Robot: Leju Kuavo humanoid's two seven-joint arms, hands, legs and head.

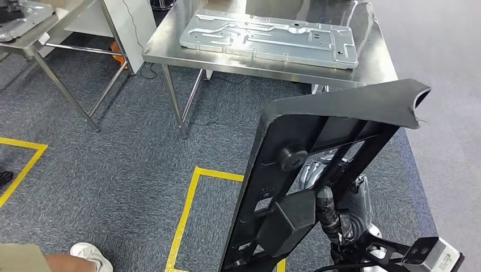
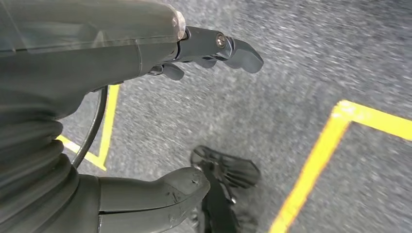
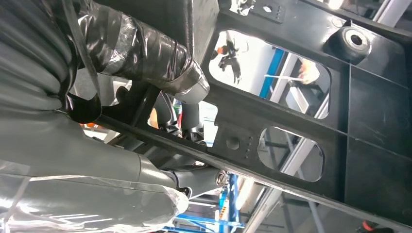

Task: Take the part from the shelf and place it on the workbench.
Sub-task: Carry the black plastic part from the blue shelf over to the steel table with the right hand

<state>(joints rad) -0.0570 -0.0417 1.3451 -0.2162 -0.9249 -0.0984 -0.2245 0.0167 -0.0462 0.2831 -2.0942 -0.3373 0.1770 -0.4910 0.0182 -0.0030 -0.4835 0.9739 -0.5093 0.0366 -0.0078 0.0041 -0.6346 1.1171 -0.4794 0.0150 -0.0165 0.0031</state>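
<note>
Clearly you are carrying a long, stiff piece: the black part [image 1: 317, 170] stands nearly on end in front of the robot, its curled top lip up near the far tabletop [image 1: 374, 62] and its foot down by the right arm. Judge it rigid moulded plastic, light for its length, so the trouble will be leverage, not weight; held low as it is, the tall end will want to swing or tip as you walk.

Your right hand [image 3: 160, 73] grips it from behind, with the taped thumb on the near face and the untaped fingers behind the frame, around a cross rib. That rib is a sound hold, since thumb and fingers hold it from both sides. Your left hand [image 2: 184, 111] hangs over the carpet, fingers and thumb apart with nothing between them; you could bring it to the upper frame to steady the load.

Look at the part itself: a flat ribbed frame with several rounded rectangular windows, a round rubber-like boss [image 1: 291, 159] on its face, a boxy block [image 1: 292, 218] lower down, and small screw holes along the ribs.

Ahead, the steel tabletop already carries a pressed grey metal panel [image 1: 269, 37]. A person's shoe [image 1: 91, 255] is near the yellow floor tape [image 1: 187, 221].
</note>
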